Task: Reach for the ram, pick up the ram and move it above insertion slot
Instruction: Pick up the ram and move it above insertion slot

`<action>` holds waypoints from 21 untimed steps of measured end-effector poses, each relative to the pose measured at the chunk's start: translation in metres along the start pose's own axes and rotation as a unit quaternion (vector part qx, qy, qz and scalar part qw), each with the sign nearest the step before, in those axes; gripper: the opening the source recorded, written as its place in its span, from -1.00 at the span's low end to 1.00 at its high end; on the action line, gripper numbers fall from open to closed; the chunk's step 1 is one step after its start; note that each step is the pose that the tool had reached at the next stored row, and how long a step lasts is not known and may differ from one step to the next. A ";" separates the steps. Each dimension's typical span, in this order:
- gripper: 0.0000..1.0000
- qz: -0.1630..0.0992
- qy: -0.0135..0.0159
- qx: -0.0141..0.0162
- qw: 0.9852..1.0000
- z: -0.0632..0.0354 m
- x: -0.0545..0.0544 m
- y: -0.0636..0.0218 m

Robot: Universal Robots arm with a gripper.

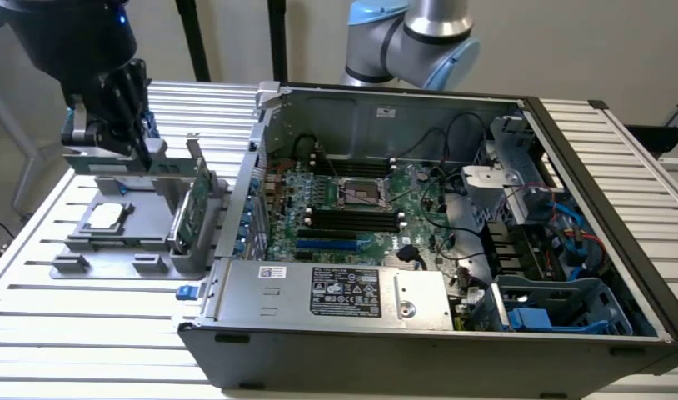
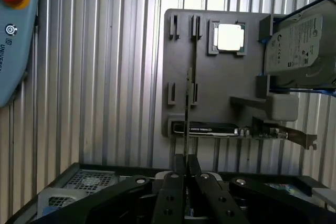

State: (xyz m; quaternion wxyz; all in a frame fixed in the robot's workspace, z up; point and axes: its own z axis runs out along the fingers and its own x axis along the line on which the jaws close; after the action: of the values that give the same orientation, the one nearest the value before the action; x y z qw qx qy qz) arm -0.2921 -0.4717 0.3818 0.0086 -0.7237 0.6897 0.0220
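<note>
The gripper (image 2: 186, 174) appears closed on the ram (image 2: 188, 103), edge-on above the gray holder (image 2: 220, 85) on the tabletop (image 2: 105, 77).

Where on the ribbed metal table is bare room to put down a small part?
The ribbed metal table is bare between the grey holder tray and its near edge. The open computer case is crowded. The gripper is over the tray.

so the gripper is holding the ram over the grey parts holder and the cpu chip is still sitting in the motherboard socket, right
Not quite. The gripper does hold the ram edge-on over the grey parts holder, but the cpu chip sits in a recess of that holder, as the wrist view shows, not in the motherboard socket.
</note>
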 end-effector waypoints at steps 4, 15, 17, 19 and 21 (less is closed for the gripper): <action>-0.73 0.000 -0.003 -0.001 1.000 -0.0146 0.000 -0.0177; -0.73 -0.001 -0.024 0.000 1.000 -0.0173 0.003 -0.0679; -0.73 -0.001 -0.027 0.000 1.000 -0.0174 0.003 -0.0769; -0.73 -0.001 -0.030 0.000 1.000 -0.0176 0.003 -0.0858; -0.73 -0.001 -0.033 0.000 0.999 -0.0178 0.004 -0.0951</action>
State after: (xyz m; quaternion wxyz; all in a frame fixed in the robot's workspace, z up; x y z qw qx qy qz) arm -0.1966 -0.4717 0.3977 0.0317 -0.7232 0.6884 0.0454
